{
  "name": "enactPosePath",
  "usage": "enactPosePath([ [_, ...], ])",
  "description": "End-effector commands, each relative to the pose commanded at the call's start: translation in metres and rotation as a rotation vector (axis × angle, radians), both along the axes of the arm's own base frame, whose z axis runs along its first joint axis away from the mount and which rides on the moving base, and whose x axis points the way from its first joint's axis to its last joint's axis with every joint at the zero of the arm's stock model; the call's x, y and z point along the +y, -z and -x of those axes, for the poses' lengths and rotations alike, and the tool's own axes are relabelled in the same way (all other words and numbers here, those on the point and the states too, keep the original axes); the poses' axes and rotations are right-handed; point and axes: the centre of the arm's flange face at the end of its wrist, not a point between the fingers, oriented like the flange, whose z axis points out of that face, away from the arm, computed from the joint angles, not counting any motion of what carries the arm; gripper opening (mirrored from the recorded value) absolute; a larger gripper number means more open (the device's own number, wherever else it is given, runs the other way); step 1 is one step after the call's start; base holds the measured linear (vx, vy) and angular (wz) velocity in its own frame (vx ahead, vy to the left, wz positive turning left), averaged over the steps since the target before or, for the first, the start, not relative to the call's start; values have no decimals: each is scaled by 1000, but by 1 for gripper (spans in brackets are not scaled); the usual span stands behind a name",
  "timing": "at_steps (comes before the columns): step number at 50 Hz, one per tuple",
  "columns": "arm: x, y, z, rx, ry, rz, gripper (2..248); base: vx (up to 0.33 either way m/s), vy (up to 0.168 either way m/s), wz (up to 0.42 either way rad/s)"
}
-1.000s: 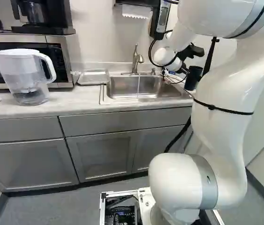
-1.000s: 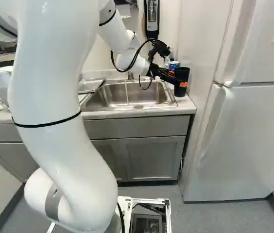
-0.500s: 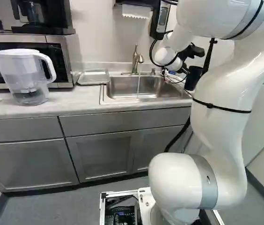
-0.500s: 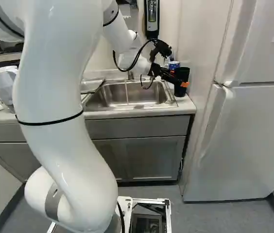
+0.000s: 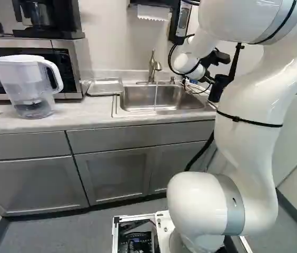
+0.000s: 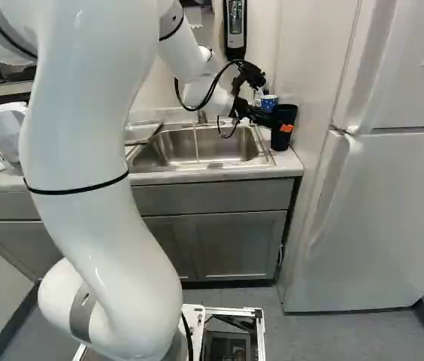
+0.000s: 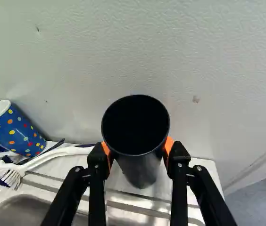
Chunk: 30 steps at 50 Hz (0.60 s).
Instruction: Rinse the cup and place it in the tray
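Observation:
In the right base view my gripper (image 6: 282,128) is at the black cup (image 6: 280,142) on the counter's right end, beside the sink. Seen from the wrist, the gripper (image 7: 138,153) is shut on the black cup (image 7: 135,123), an orange pad pressing each side below the rim. The cup stands nearly upright with its mouth up; its inside is dark. A shallow metal tray (image 5: 105,86) lies left of the sink (image 5: 161,98) in the left base view.
Close by the gripper are a dotted blue cup (image 7: 15,132), a white brush (image 7: 53,156) and the wall (image 7: 194,61). The faucet (image 5: 153,67) rises behind the sink. A pitcher (image 5: 28,84) stands farther left; a fridge (image 6: 377,210) stands right of the counter.
The fingers have shut on the black cup, which has shifted slightly to the right in the right base view. The arm moved a little early on; the base has not moved.

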Motion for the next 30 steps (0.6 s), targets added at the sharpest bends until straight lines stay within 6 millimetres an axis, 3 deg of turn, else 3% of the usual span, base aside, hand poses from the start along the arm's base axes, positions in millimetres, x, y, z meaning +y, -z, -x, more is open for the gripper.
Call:
enactPosePath([
  [11, 0, -2, 0, -4, 0, 1, 122, 0, 0, 0],
  [30, 1, -25, 4, -47, 0, 9, 122, 0, 0, 0],
])
